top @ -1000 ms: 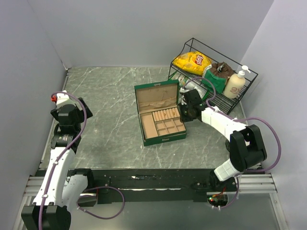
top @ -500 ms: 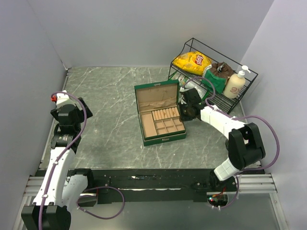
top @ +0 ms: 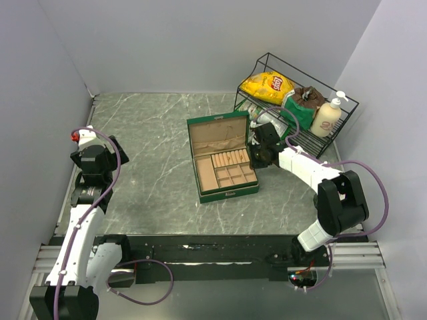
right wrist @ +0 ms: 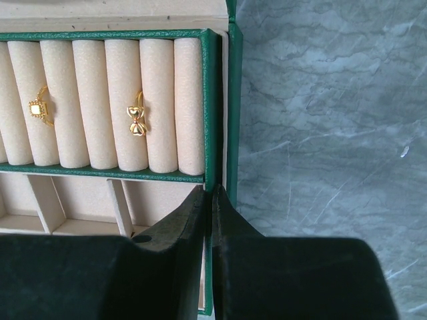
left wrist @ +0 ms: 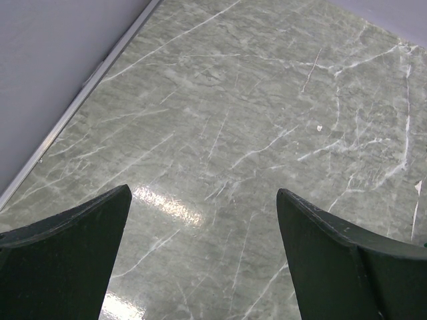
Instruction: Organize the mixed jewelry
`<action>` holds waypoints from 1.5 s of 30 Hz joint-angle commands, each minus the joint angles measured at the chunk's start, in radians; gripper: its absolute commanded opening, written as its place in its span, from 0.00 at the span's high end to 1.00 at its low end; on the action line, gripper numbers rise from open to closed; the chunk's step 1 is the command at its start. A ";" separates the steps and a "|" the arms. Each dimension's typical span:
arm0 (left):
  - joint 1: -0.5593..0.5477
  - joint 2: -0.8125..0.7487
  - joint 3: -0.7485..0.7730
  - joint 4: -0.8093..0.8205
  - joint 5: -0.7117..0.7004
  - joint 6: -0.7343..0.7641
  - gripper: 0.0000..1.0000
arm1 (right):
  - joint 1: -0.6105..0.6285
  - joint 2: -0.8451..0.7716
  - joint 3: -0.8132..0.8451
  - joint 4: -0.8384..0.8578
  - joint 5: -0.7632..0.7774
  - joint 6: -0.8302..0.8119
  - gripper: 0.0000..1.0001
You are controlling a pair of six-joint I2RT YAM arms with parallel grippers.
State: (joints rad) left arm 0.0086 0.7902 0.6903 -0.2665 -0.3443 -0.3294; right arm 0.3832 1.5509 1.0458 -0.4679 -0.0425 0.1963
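Observation:
The green box (top: 229, 194) lies open mid-table, lid up, with tan compartments inside. In the right wrist view two gold rings of the mixed jewelry sit in its cream ring rolls, a square-topped ring (right wrist: 40, 110) and a bow-shaped ring (right wrist: 137, 121). My right gripper (right wrist: 209, 190) is shut on the box's right wall (right wrist: 215, 100), one finger inside and one outside; from above the right gripper (top: 255, 155) shows at the box's right side. My left gripper (left wrist: 203, 192) is open over bare marble at the far left (top: 107, 150), holding nothing.
A black wire basket (top: 347, 107) stands at the back right, just behind my right arm, holding a yellow chip bag (top: 268, 85), a green packet (top: 300, 110) and a lotion bottle (top: 327, 117). Grey walls close in on the left, back and right.
My right gripper has stayed in place at the box's right side. The left arm has not moved.

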 commanded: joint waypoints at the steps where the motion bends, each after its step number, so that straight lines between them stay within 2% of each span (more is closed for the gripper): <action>1: -0.001 0.003 0.011 0.038 0.013 0.012 0.04 | -0.006 0.008 0.025 0.025 0.035 0.000 1.00; 7: -0.001 0.003 0.011 0.036 0.013 0.012 0.04 | -0.004 0.006 0.023 0.025 0.036 -0.001 1.00; 10: -0.001 0.004 0.011 0.038 0.014 0.012 0.04 | -0.004 0.003 0.022 0.025 0.035 0.003 0.96; 12: -0.001 0.004 0.011 0.038 0.013 0.012 0.04 | -0.003 0.002 0.022 0.023 0.036 0.003 0.92; 13: -0.001 0.006 0.011 0.038 0.014 0.013 0.04 | -0.003 0.000 0.022 0.023 0.038 0.006 0.87; 15: -0.001 0.007 0.011 0.038 0.014 0.013 0.04 | -0.003 -0.005 0.020 0.021 0.039 0.006 0.87; 17: -0.001 0.007 0.011 0.038 0.018 0.013 0.04 | -0.003 -0.008 0.019 0.023 0.041 0.009 0.83; 19: -0.001 0.010 0.011 0.036 0.019 0.012 0.04 | -0.003 -0.009 0.017 0.025 0.041 0.009 0.74; 22: -0.001 0.014 0.012 0.038 0.022 0.013 0.04 | -0.003 -0.009 0.017 0.020 0.041 0.014 0.69; 26: -0.002 0.012 0.012 0.038 0.021 0.012 0.04 | -0.003 -0.023 0.011 0.021 0.041 0.018 0.69; 27: -0.001 0.012 0.012 0.036 0.021 0.012 0.04 | -0.003 -0.028 0.007 0.020 0.076 0.020 0.63; 33: -0.001 0.018 0.012 0.038 0.024 0.012 0.04 | -0.007 -0.081 -0.026 0.032 0.162 0.049 0.55; 38: -0.002 0.020 0.012 0.041 0.028 0.012 0.04 | -0.015 -0.071 -0.036 0.051 0.133 0.051 0.52; 45: -0.001 0.024 0.014 0.038 0.033 0.010 0.04 | -0.018 -0.034 -0.081 0.112 -0.002 0.083 0.54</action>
State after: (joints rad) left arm 0.0086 0.8150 0.6903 -0.2661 -0.3275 -0.3267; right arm 0.3721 1.5082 0.9981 -0.4252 0.0303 0.2493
